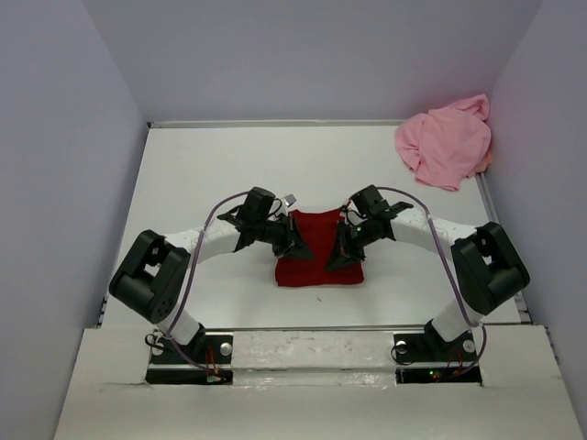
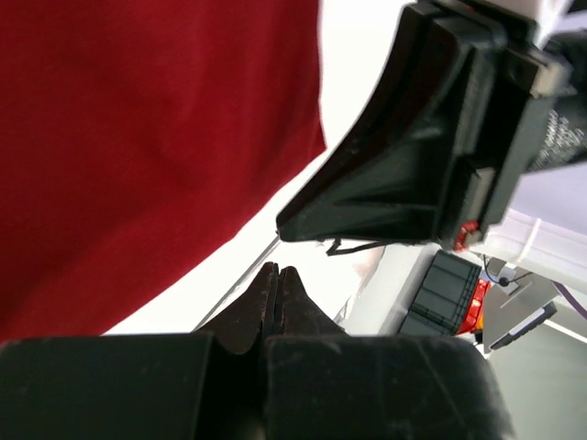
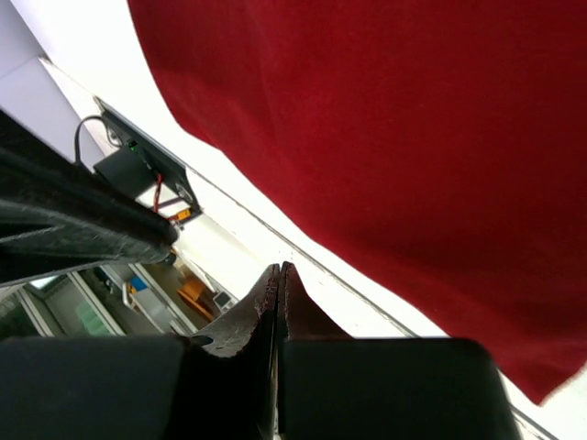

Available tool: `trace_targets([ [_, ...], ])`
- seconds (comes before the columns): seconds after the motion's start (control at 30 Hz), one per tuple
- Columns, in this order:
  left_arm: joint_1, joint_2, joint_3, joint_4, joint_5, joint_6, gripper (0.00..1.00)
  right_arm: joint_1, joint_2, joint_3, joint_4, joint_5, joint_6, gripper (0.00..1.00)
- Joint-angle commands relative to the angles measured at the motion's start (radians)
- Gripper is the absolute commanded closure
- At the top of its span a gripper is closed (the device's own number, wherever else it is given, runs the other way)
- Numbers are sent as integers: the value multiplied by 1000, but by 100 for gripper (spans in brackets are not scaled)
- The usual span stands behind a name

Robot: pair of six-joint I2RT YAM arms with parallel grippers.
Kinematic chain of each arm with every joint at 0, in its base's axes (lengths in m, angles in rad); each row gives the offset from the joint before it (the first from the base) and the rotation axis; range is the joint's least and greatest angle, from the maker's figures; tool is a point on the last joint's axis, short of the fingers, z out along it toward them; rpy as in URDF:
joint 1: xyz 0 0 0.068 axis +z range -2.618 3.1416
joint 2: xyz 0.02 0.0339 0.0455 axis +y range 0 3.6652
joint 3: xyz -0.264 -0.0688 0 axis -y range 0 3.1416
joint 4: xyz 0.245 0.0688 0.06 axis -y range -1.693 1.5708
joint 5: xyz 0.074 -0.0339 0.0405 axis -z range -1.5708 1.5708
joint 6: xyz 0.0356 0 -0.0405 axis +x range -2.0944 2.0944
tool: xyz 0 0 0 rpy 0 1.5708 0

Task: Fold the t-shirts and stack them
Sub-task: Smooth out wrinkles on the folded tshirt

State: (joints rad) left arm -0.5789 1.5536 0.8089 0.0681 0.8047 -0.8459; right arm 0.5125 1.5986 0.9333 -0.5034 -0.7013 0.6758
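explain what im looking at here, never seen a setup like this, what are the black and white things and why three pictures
The black and white things are two robot arms bolted at the near edge of a white table. Each ends in a two-finger claw. The overhead picture comes from a fixed camera above and behind the arms. The other two come from small cameras on each wrist, looking past that arm's own fingers.

In the middle lies a dark red t-shirt, folded into a neat rectangle. The left claw and right claw sit over its two sides. In the wrist pictures both claws, left and right, are shut with the fingers pressed together and no cloth between the tips, so nothing is held.

A light pink t-shirt lies crumpled in the far right corner, not folded yet.
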Motion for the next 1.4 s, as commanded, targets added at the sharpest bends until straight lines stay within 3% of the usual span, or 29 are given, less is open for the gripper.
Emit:
trace_targets([
  [0.0, -6, 22, -11, -65, 16, 16, 100, 41, 14, -16, 65, -27, 36, 100],
  [0.77, -95, 195, 13, -33, -1, 22, 100, 83, 153, 12, 138, -3, 41, 100],
  [1.37, -95, 301, 4, -4, -25, 44, 100, 83, 316, -99, 184, 63, 19, 100],
])
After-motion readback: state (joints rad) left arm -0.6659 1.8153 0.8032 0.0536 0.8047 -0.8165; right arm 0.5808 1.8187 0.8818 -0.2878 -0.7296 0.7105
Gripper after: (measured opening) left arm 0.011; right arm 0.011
